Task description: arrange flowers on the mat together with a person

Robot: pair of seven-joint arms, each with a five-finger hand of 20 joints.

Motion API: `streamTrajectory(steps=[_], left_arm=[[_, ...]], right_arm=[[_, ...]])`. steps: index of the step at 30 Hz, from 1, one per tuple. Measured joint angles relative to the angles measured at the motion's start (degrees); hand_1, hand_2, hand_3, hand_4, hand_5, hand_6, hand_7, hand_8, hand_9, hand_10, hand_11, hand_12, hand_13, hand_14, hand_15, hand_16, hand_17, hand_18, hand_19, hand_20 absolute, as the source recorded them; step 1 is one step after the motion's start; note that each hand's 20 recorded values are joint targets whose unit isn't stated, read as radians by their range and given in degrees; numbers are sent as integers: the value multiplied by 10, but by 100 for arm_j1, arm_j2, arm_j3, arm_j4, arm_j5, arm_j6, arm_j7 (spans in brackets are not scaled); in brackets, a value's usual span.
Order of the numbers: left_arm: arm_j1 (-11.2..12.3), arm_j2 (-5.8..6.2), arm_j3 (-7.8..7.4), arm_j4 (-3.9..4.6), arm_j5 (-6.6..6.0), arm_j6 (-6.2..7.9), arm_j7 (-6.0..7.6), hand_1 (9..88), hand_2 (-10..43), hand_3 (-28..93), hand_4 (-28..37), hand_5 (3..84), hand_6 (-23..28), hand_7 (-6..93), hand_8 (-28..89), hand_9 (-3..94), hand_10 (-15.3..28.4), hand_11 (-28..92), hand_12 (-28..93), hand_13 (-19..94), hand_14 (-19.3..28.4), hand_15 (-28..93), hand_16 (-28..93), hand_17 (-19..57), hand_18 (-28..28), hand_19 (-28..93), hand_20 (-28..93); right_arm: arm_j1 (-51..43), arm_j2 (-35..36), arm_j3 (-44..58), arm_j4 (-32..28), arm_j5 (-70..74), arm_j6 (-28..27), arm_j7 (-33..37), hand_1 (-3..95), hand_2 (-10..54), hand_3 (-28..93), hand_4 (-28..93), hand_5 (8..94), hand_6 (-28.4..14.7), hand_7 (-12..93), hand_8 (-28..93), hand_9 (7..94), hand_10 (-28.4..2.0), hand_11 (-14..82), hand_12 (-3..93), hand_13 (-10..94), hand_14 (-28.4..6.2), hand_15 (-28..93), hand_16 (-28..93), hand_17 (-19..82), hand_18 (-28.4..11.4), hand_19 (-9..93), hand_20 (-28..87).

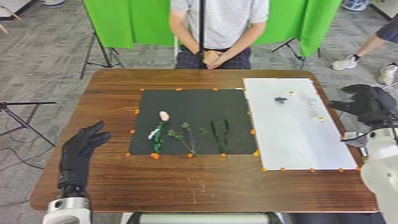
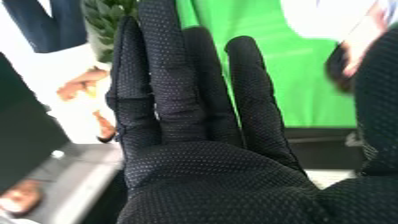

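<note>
Left hand (image 1: 78, 150): open, fingers extended, empty. To its right lies the black mat (image 1: 204, 97), bearing, from nearest the hand outward, a white-headed flower (image 1: 163, 116), a branching green sprig (image 1: 190, 139) and long dark-green stems (image 1: 220, 140). Right hand (image 1: 369, 104): open, fingers straight. To its left lies the white mat (image 1: 302, 145), with small blossom pieces (image 1: 281, 100).

On the surface (image 1: 200, 187), a mat (image 1: 191, 105) is laid left of a sheet (image 1: 302, 145); a flower (image 1: 163, 116), a sprig (image 1: 190, 140) and stems (image 1: 226, 135) are set left to right on the mat, small pieces (image 1: 281, 100) on the sheet.
</note>
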Motion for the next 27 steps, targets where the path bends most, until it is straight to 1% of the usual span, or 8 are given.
streamTrajectory(steps=[2, 7, 11, 17, 21, 23, 27], left_arm=[[-1, 0, 0, 0, 0, 0, 0, 188, 101, 643, -283, 504, 40, 139, -65, 536, 160, 215, 128, 415, 189, 234, -20, 101, 127, 126, 185], [1, 0, 0, -1, 0, 0, 0, 188, 102, 643, -283, 504, 39, 140, -66, 536, 160, 216, 129, 414, 189, 234, -20, 101, 127, 126, 185], [6, 0, 0, -5, 0, 0, 0, 190, 102, 641, -283, 504, 38, 141, -66, 537, 159, 216, 128, 415, 189, 233, -20, 101, 128, 126, 185], [7, 0, 0, -9, 0, 2, 1, 190, 102, 640, -283, 505, 39, 139, -66, 537, 159, 216, 128, 415, 189, 233, -20, 101, 128, 126, 185], [8, 1, 0, -10, 0, 1, 1, 190, 102, 641, -283, 505, 38, 140, -66, 537, 160, 215, 128, 415, 189, 233, -20, 101, 128, 127, 185], [8, 1, 0, -10, 0, 1, 1, 191, 101, 640, -283, 505, 38, 141, -66, 537, 160, 215, 128, 415, 189, 233, -20, 101, 128, 126, 185], [7, 7, 0, -10, 0, -1, 0, 191, 101, 642, -283, 503, 38, 141, -66, 536, 160, 215, 128, 415, 189, 234, -20, 101, 127, 126, 184]], right_arm=[[90, 82, -130, 96, -21, -100, -41, 299, -95, 675, -276, 527, 5, 137, -96, 609, -155, 161, 199, 707, -128, 350, 247, 351, -212, 652, 440], [236, 172, -315, 286, -26, -259, -179, 327, -95, 672, -280, 550, 18, 155, -104, 664, -153, 168, 198, 749, -107, 386, 257, 373, -210, 697, 458], [321, 211, -453, 399, -129, -404, -222, 338, -95, 675, -280, 559, 23, 161, -108, 675, -151, 169, 199, 759, -104, 399, 262, 380, -211, 715, 465], [399, 275, -612, 503, -300, -869, -272, 356, -95, 672, -280, 567, 25, 164, -112, 685, -150, 170, 200, 771, -97, 422, 266, 387, -212, 735, 473], [471, 320, -783, 633, -436, -925, -295, 373, -95, 674, -279, 571, 28, 169, -112, 686, -148, 171, 200, 779, -92, 431, 268, 390, -211, 743, 476], [520, 334, -875, 710, -495, -924, -300, 398, -95, 677, -277, 578, 34, 176, -114, 692, -144, 171, 199, 787, -85, 437, 268, 398, -207, 753, 479], [610, 343, -1016, 859, -575, -864, -301, 442, -95, 674, -278, 620, 43, 192, -125, 717, -137, 172, 195, 812, -68, 440, 269, 415, -204, 773, 483]])
